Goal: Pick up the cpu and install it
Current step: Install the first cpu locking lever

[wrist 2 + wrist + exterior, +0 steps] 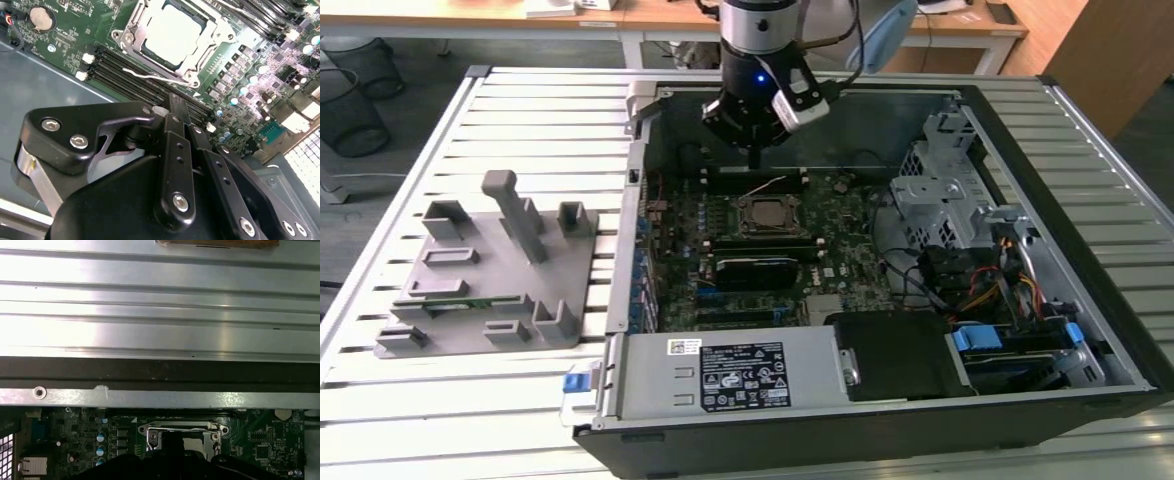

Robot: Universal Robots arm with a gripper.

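One cpu (172, 32) sits socketed, tool (176, 107) empty above.

Silver cpu (172, 32); green motherboard (841, 215); black fingers (177, 107).

A slatted metal tabletop (520, 110) of pale grey ribs fills most of the exterior view and catches soft, even light with mild glare along its ridges; the same bright ribs (160, 305) show in the first wrist view. Behind it, along the far edge, stands a wooden desk (654, 18) with white legs and a light brown top. At the exterior view's left, two black wire-mesh wastebaskets (354, 95) sit on a dull grey floor (434, 55). At the exterior view's right, a brown wooden cabinet panel (1114, 55) rises beside the tabletop's far corner.
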